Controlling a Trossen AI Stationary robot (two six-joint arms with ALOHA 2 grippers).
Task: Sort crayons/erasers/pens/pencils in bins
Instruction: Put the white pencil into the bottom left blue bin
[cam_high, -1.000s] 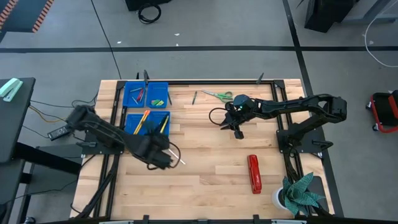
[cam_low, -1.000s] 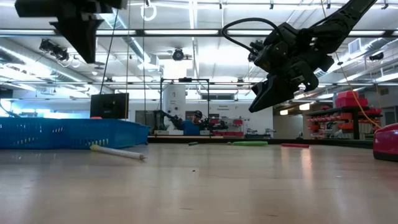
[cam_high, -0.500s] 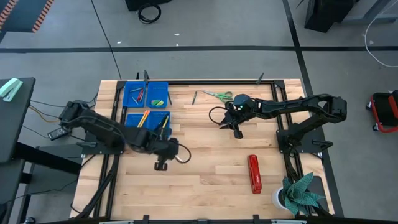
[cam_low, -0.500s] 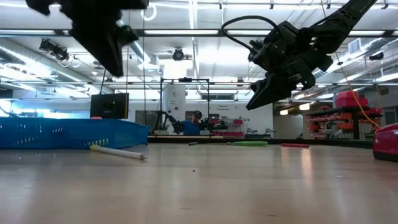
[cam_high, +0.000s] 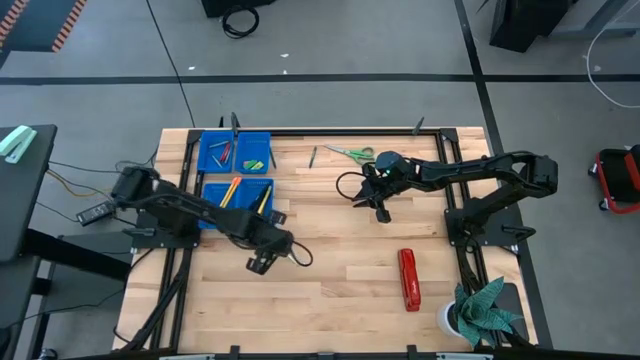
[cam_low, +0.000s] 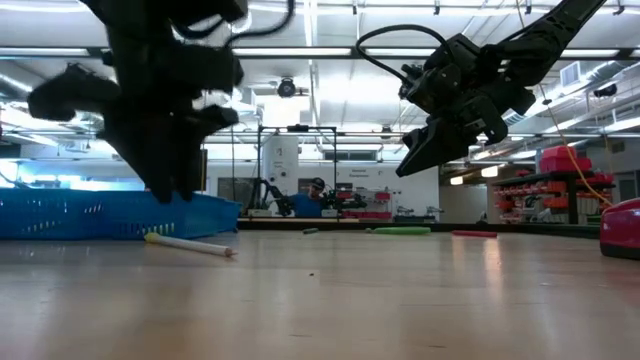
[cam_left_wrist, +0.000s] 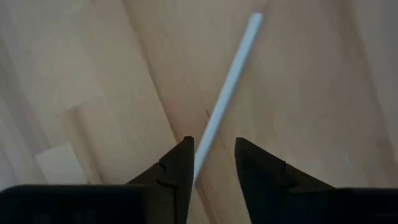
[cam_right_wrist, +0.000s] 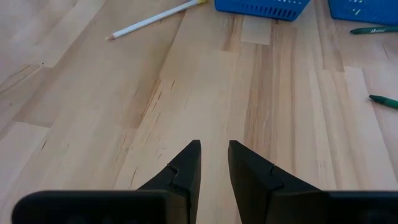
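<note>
my fingers (cam_left_wrist: 180, 171): black | pencil (cam_left_wrist: 225, 93) in front of them: white | table (cam_high: 340, 290) at frame centre: pale wood planks, streaky grain | bins (cam_high: 236, 172) upper left: bright blue, holding orange, yellow, red and green sticks | stapler (cam_high: 408, 279) lower right: red | scissors (cam_high: 352, 152) at top: green handles

The scene is evenly and brightly lit from overhead; in the low view rows of ceiling strips (cam_low: 330, 50) are seen burning white toward twelve o'clock. The table (cam_high: 340, 290) is given only soft, short shadows in the high view. A pale sheen is thrown across the boards in the low view. There the left arm (cam_low: 165, 110) is smeared by motion blur and reduced to a silhouette. The white pencil (cam_left_wrist: 227, 87) is rendered softly in the left wrist view.
</note>
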